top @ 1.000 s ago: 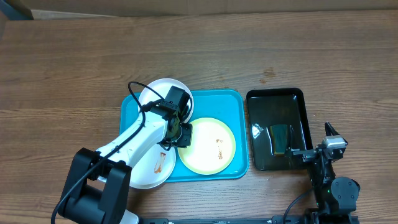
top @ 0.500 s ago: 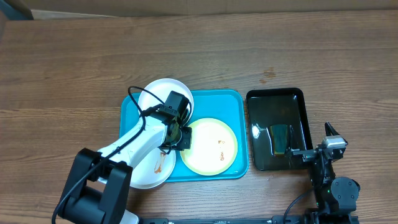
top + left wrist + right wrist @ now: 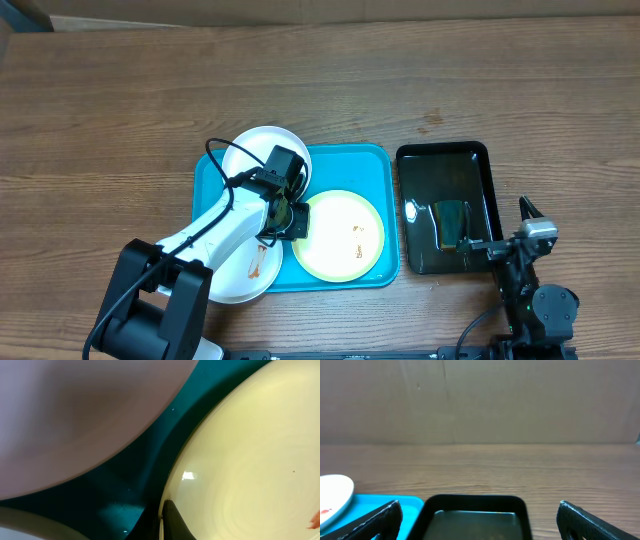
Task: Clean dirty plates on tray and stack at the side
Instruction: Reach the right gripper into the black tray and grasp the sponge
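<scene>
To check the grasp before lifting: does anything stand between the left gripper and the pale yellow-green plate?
Nothing visible does. The left gripper is shut at the left rim of the pale yellow-green plate, a finger on its edge. The rear white plate and front white plate lie further left, not between.

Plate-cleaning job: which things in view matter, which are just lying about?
In the job: yellow-green plate, far white plate, near white plate, blue tray, left hand closed at the yellow-green plate's rim.
Also in the job: black tray, dark green block in it (maybe a sponge), open right hand.
</scene>
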Controlling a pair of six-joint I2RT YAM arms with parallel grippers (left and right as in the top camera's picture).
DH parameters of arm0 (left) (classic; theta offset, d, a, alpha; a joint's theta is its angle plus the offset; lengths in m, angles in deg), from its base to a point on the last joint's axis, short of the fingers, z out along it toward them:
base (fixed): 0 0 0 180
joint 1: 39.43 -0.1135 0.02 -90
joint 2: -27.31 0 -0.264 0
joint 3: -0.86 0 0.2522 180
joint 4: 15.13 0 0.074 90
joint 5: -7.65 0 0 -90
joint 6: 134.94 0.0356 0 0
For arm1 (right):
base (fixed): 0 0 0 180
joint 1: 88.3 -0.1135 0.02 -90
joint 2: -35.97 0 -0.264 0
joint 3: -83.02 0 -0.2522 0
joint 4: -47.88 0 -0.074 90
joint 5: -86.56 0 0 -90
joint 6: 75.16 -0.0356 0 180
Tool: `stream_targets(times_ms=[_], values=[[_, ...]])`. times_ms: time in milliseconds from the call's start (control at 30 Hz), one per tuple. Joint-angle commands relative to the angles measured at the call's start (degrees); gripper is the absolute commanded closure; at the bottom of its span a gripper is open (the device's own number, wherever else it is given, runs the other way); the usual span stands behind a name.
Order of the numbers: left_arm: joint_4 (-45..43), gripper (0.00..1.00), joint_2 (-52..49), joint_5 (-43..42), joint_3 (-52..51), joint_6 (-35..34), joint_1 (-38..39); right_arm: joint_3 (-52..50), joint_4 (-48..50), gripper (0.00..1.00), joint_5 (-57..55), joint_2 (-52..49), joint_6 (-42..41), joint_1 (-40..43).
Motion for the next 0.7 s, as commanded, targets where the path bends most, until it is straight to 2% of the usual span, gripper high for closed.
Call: stream_targets(times_ms=[0, 67, 167, 333, 667], values=[[-0.3, 0.96, -0.1, 0.8, -1.1, -1.3, 0.3, -0.5, 2.4, 0.0, 0.8, 0.6, -12.4, 0.4], [-0.4, 0.96, -0.1, 0.8, -1.1, -2.5, 0.3, 1.3, 0.3, 0.0, 1.7, 0.6, -14.2, 0.4], [-0.5, 0.96, -0.1, 0.8, -1.1, -2.8, 0.3, 7.0, -8.3, 0.0, 1.8, -0.1, -14.2, 0.4], [-0.8, 0.96, -0.1, 0.8, -1.1, -4.0, 0.3, 22.7, -24.5, 0.0, -1.2, -8.2, -13.1, 0.4], [-1.2, 0.96, -0.1, 1.0, -1.2, -4.0, 0.3, 56.2, -59.2, 0.0, -1.6, -46.3, -13.6, 0.4]])
